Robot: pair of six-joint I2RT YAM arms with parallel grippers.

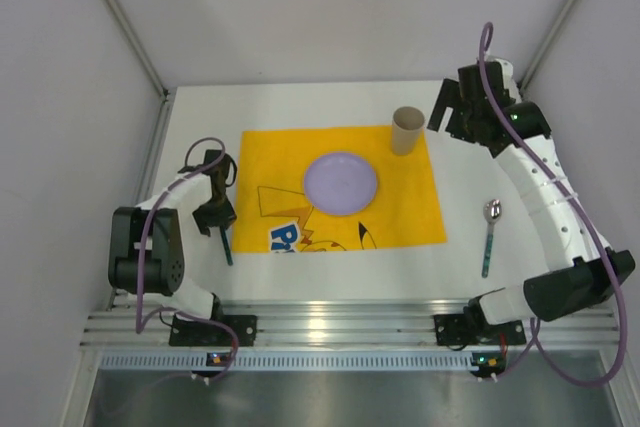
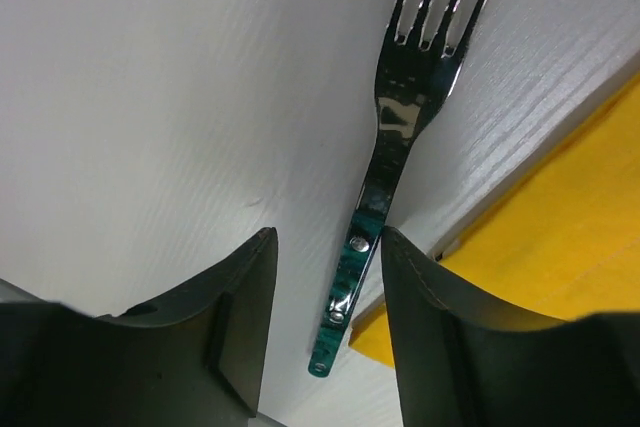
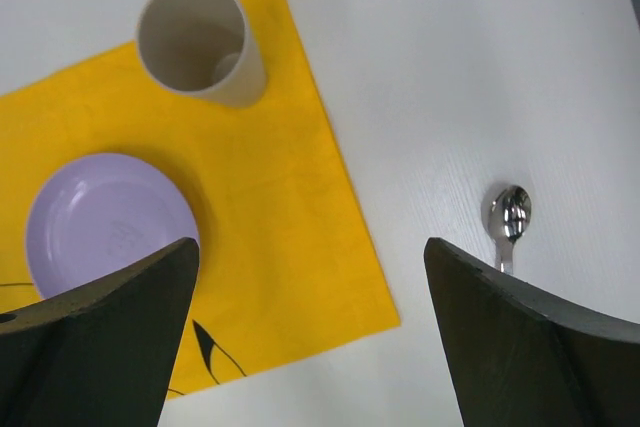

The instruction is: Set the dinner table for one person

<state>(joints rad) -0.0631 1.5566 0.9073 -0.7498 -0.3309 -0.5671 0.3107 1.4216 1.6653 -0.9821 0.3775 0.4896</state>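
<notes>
Setting partly laid on the dinner table point(image 1: 300, 107); left gripper point(image 2: 328, 239) straddles the fork point(image 2: 400, 137).
Lilac plate point(image 1: 341, 183) sits mid yellow cartoon cloth point(image 1: 400, 217) and the beige cup point(image 1: 406, 130) stands upright on the cloth's far right corner, so both look done. Fork lies just off the cloth's left edge, handle between half-spread jaws, not pinched. Spoon point(image 1: 489, 235) lies apart, right of the cloth. Right gripper point(image 3: 310, 247) is spread wide, empty, above the cloth's far right corner. Likely left: placing fork and spoon.

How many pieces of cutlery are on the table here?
2: a fork left of the yellow cloth, a spoon right of it; nothing seems hidden.
</notes>
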